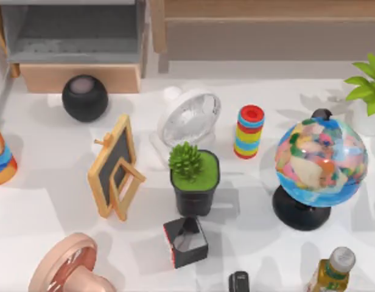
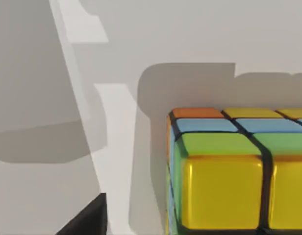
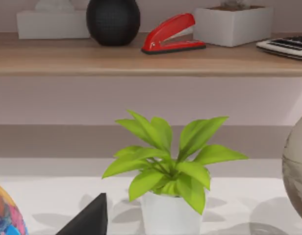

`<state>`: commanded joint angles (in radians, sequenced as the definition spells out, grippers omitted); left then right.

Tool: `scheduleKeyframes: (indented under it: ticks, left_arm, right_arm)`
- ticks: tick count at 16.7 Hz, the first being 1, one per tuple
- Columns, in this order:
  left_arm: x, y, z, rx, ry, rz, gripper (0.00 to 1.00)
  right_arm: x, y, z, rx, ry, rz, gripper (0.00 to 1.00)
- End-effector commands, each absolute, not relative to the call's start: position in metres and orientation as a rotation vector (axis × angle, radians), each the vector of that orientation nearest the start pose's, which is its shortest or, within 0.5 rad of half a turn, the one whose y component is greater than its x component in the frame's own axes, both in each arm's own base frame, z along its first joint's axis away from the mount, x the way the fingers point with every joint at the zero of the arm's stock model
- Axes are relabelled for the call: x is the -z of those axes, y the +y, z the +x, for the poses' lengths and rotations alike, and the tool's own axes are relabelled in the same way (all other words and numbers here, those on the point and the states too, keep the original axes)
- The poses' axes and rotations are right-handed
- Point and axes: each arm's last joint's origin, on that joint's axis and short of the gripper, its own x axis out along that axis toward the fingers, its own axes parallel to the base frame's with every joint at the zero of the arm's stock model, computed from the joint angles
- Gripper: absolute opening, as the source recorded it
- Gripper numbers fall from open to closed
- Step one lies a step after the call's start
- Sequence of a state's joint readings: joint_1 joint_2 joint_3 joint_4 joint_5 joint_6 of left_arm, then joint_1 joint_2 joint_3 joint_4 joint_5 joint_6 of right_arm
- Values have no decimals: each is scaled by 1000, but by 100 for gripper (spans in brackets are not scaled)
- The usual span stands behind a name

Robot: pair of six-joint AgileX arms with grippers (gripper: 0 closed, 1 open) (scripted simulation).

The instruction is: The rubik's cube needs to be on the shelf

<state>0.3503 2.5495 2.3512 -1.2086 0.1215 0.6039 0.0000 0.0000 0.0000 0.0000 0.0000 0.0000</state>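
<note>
Gripper fingers on my left arm show as one dark tip (image 2: 85, 218) at the edge of the left wrist view, so I cannot tell how far they are parted or whether they hold anything. That camera looks down close on the rubik's cube (image 2: 239, 171), which rests on the pale desk (image 2: 116, 39) with yellow, green, blue and orange tiles facing it. I judge the arm is lined up over the cube for a grasp, though the cube is cut off by the frame and the spacing is hard to read.

My right arm's gripper likewise shows as a dark tip (image 3: 89, 218); its state cannot be told either. It faces a leafy plant in a white pot (image 3: 170, 171) at the desk's right, with the shelf (image 3: 141, 61) beyond, and looks parked.

The shelf board already carries a black round speaker (image 3: 113, 19), a red stapler (image 3: 173, 34), a white planter (image 3: 232, 24) and a tissue box (image 3: 50, 22), so the cube will need a free gap between them. From above, the shelf (image 1: 266, 27) runs along the far edge of the desk, behind a striped cylinder (image 1: 249, 131) and a globe (image 1: 320, 161).

No brand, label or writing can be read on anything.
</note>
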Motion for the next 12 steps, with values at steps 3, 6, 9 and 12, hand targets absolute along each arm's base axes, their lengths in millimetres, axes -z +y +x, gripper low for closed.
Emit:
scheduleKeyframes:
  ticks: [3, 6, 9, 12]
  left_arm:
    - [-160, 179, 481, 207, 1363, 169, 100]
    - [-160, 179, 481, 207, 1363, 169, 85]
    - [-160, 179, 481, 207, 1363, 169, 62]
    - [-160, 179, 481, 207, 1363, 169, 40]
  right_arm:
    - [-160, -1, 106, 0, 0, 0, 100]
    - [-160, -1, 106, 0, 0, 0, 100]
    - [-160, -1, 106, 0, 0, 0, 100]
    - [-160, -1, 106, 0, 0, 0, 100]
